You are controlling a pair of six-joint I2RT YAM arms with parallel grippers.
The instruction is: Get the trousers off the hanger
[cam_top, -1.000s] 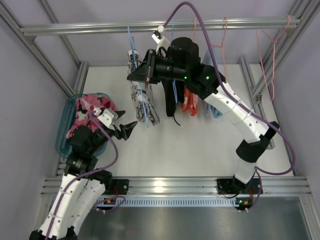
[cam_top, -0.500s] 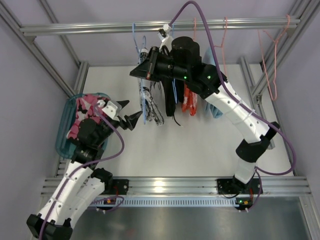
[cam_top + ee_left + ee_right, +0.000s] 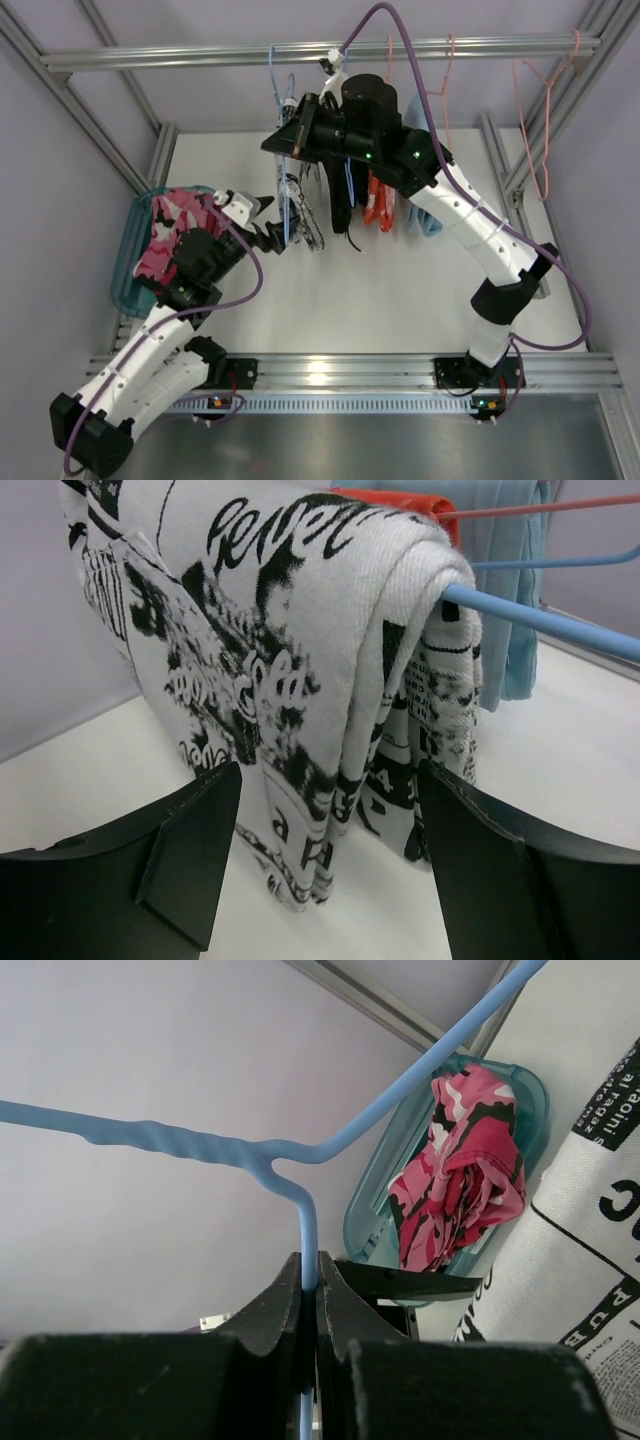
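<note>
The white trousers with dense black print [image 3: 300, 215] hang folded over a blue wire hanger [image 3: 288, 205]; they fill the left wrist view [image 3: 290, 680] with the hanger bar [image 3: 540, 620] poking out. My right gripper [image 3: 288, 140] is shut on the blue hanger's neck [image 3: 308, 1230] and holds it up. My left gripper [image 3: 275, 232] is open, its fingers [image 3: 185, 845] on either side of the trousers' lower end, not touching. The pink trousers [image 3: 175, 235] lie in the teal bin [image 3: 125, 270], also seen in the right wrist view [image 3: 460, 1170].
Other garments hang behind on the rail: black [image 3: 338, 205], orange-red [image 3: 378, 205] and light blue [image 3: 432, 220]. Empty pink hangers [image 3: 540, 130] hang at the right. Aluminium frame rails [image 3: 320, 52] border the white table [image 3: 400, 290].
My left gripper has moved right and up from the bin to the hanging white trousers. My right gripper has shifted the hanger slightly right.
</note>
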